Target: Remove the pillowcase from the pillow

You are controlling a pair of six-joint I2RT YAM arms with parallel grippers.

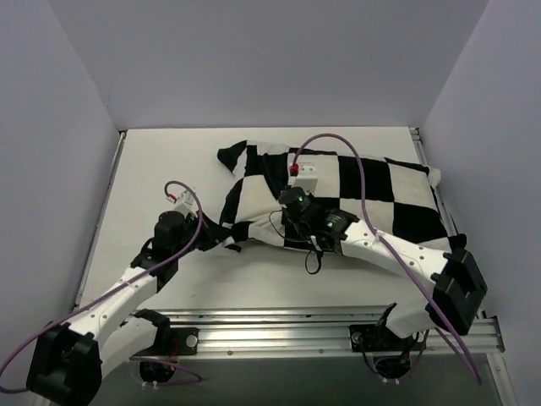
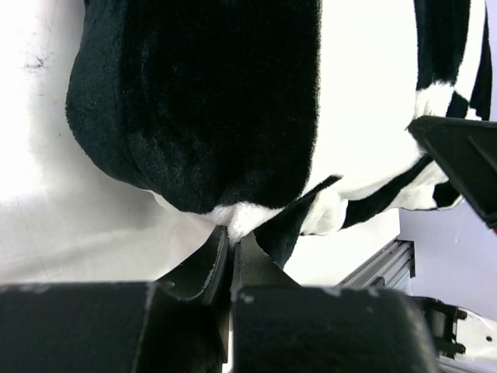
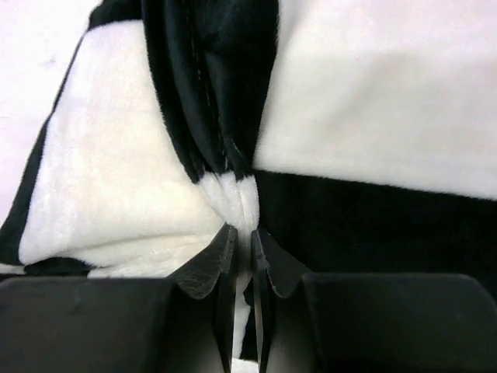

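Note:
The black and white checkered pillowcase (image 1: pixel 355 190) lies stuffed across the middle and right of the table. The plain white pillow is hidden inside it. My left gripper (image 1: pixel 218 230) is shut on the pillowcase's near left corner; in the left wrist view the gripper (image 2: pixel 231 237) pinches a white tuft of the fabric (image 2: pixel 194 101). My right gripper (image 1: pixel 292 222) is shut on a fold on the pillowcase's upper side; in the right wrist view the gripper (image 3: pixel 242 233) clamps a bunched white pleat of the pillowcase (image 3: pixel 373 101).
Grey walls enclose the white table (image 1: pixel 161 169) on three sides. A metal rail (image 1: pixel 279 326) runs along the near edge by the arm bases. A purple cable (image 1: pixel 359 165) loops over the pillowcase.

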